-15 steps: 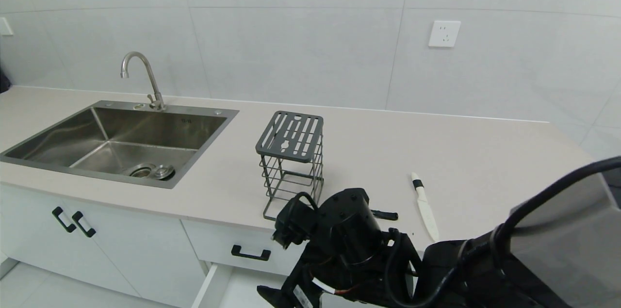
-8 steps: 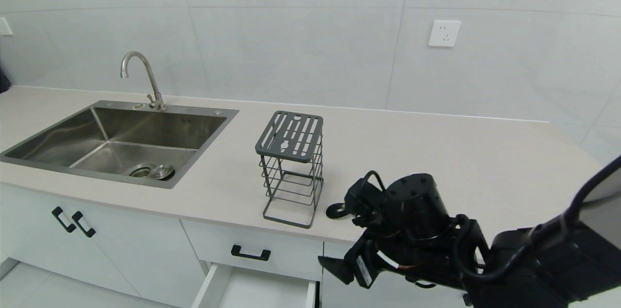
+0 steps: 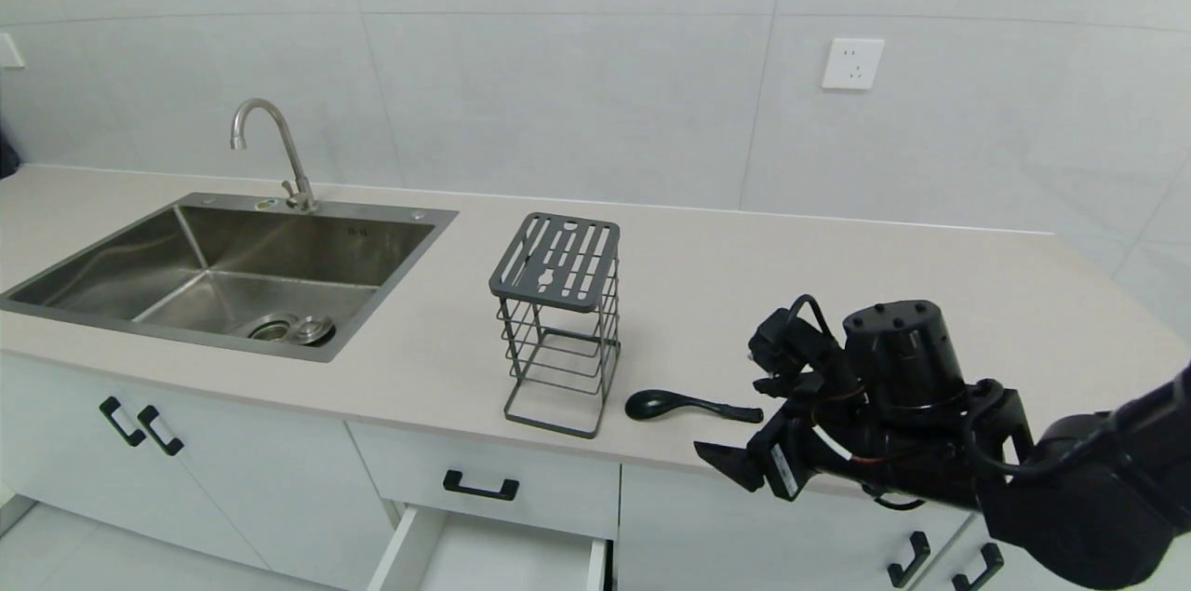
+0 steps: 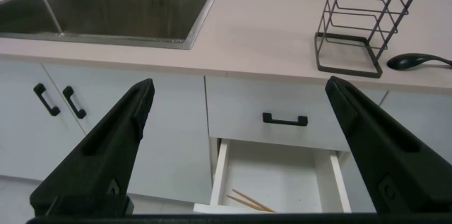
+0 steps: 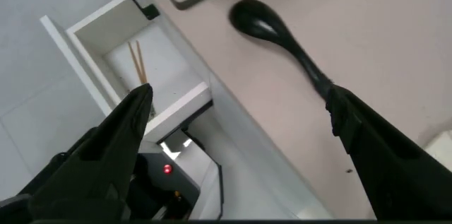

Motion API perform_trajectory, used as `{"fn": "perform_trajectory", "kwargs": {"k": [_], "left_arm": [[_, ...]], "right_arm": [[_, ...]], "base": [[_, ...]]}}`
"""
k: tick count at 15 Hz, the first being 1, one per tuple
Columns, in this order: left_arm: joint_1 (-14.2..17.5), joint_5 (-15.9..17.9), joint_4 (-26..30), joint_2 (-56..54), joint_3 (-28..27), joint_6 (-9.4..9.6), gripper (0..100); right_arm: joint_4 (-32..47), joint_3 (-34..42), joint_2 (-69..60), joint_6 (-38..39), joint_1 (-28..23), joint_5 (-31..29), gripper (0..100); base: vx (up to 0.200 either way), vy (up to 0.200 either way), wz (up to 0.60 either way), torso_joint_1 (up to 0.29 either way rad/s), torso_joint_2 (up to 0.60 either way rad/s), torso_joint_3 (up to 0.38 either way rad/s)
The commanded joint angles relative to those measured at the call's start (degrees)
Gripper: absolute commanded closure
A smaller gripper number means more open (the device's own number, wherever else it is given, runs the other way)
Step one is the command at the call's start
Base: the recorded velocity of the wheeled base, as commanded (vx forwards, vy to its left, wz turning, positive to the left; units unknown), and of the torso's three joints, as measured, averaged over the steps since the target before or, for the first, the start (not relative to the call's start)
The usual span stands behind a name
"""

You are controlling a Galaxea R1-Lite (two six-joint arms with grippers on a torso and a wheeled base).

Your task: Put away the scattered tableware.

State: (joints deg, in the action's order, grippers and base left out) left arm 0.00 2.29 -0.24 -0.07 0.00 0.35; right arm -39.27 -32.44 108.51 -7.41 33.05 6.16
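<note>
- A black plastic spoon [image 3: 693,406] lies flat on the pale stone countertop [image 3: 837,293], near its front edge. Its bowl is just beside the foot of the dark grey wire rack [image 3: 558,321], and its handle points away toward the robot's right.
- The right gripper [image 5: 238,100] hangs over the counter's front edge by the handle end of the spoon. Its fingers are spread wide and grasp nothing.
- In the right wrist view the spoon's [image 5: 282,40] bowl sits ahead of the gap between the fingers. The handle runs slantwise up to one fingertip; whether they touch cannot be told.
- The left gripper [image 4: 239,86] is above counter height in front of the cabinets, facing the white drawer [image 4: 275,174] pulled open under the counter. Its fingers are likewise wide apart and empty.
- Both wrist views look down into the drawer, where a pair of wooden chopsticks [image 4: 247,199] lies on its floor. In the head view just a strip of the drawer's [image 3: 484,563] pale inside is visible.
- The left wrist view also catches the rack's base and the spoon's bowl beside it.
- The head view takes in the stainless steel sink [image 3: 298,247] with its curved tap [image 3: 290,158], well to the left of the rack, and a white wall socket [image 3: 852,64] on the tiles.
</note>
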Motion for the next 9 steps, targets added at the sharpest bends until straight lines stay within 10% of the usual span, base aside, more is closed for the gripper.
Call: {"fn": "perform_trajectory", "kwargs": {"k": [1, 9], "left_arm": [[0.00, -0.01, -0.02, 0.07, 0.00, 0.00, 0], [0.00, -0.01, -0.02, 0.07, 0.00, 0.00, 0]], "right_arm": [[-0.20, 0.18, -0.05, -2.61, -3.61, 2.02, 0], [-2.22, -7.90, 13.57, -3.66, -6.24, 5.71, 0]], "base": [[0.000, 0.000, 0.00, 0.000, 0.00, 0.000], [0.000, 0.000, 0.00, 0.000, 0.00, 0.000]]}}
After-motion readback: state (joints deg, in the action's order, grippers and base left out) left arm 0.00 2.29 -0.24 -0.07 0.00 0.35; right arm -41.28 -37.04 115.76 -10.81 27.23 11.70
